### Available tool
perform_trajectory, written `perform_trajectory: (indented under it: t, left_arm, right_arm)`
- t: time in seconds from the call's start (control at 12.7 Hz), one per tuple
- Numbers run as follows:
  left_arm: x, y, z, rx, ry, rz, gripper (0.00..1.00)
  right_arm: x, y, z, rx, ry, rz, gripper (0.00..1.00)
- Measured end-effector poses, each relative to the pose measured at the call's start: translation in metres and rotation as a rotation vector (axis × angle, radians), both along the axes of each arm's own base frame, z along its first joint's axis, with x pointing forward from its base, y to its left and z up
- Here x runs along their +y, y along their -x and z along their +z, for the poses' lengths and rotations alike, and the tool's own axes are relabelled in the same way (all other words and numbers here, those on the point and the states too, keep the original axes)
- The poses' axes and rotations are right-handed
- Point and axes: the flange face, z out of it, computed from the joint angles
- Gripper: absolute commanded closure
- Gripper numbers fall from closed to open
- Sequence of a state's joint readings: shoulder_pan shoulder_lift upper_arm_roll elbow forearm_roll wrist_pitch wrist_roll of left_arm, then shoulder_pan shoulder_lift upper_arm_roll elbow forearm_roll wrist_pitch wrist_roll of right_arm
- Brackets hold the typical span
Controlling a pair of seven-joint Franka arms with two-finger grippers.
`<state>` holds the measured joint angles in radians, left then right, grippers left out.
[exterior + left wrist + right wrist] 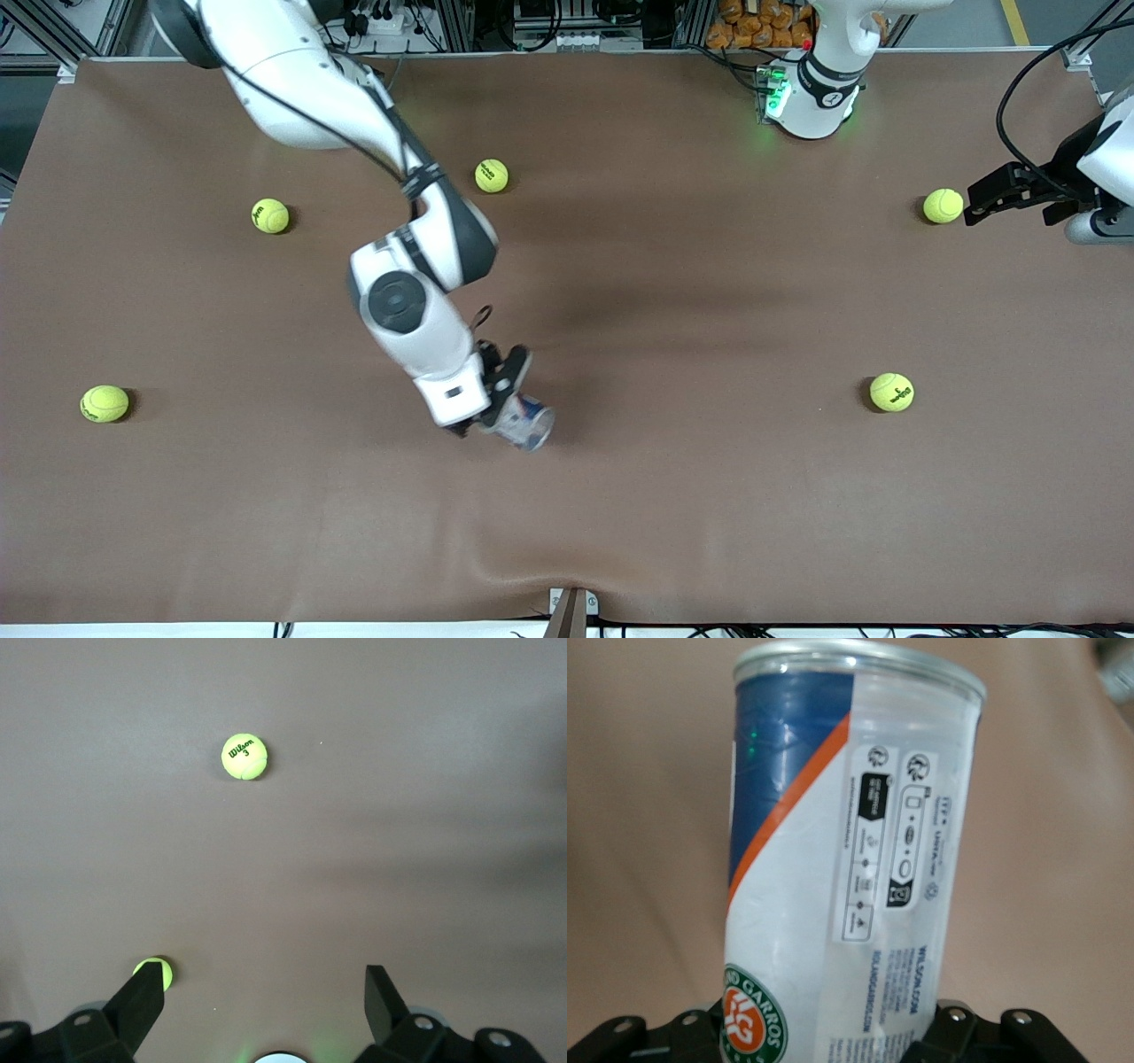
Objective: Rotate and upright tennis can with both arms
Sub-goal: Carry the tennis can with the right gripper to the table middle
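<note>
One arm works: the right gripper fingers clamp the tennis can, tilted mid-tabletop, not yet upright, while the left gripper waits spread empty near the tabletop's left-arm edge.

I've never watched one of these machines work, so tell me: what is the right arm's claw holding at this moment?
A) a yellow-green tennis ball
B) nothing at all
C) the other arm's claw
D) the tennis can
D: the right gripper is shut on the tennis can, whose label fills the right wrist view, while the left gripper waits open beside a tennis ball.
</note>
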<state>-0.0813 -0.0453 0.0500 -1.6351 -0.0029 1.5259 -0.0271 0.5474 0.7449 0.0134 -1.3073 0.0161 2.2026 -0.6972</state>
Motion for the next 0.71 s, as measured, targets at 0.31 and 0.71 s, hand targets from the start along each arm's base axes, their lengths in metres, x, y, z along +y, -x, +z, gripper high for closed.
perform_trajectory:
  t: [0.31,0.71]
  left_arm:
    - [0.000,-0.001,-0.001,0.002,0.000,0.000,0.00]
    - [0.000,-0.003,-0.006,0.011,-0.001,0.000,0.00]
  right_arm:
    - [0.100,0.077,-0.019,-0.079,0.058,0.230,0.33]
    - [0.148,0.152,-0.069,-0.073,0.154,0.404,0.33]
